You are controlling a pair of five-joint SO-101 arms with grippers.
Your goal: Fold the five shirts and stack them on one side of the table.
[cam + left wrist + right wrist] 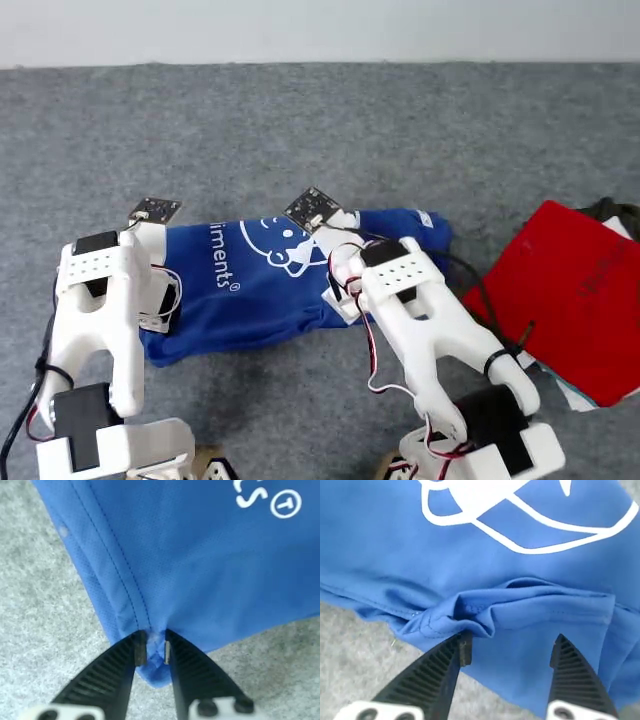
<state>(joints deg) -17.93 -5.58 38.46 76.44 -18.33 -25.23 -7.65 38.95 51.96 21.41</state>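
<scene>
— Blue shirt (pixel 270 285): where does it lie?
— Spread across the middle of the grey carpeted table (pixel 300 130), print upward, between the two arms.
— What does the left gripper (pixel 151 652) do?
— Its fingers are pinched tight on a hemmed corner at the shirt's near edge, probably so that edge can be lifted for a fold.
— And the right gripper (pixel 510 655)?
— Its fingers stand wide apart over a bunched fold along the same edge. One tip touches the cloth and nothing is gripped. It seems lined up to pinch the matching point.
— Anything beyond?
— A red shirt (pixel 575 300), seemingly folded, lies at the right side, apart from the blue one, perhaps where the stack goes.
</scene>
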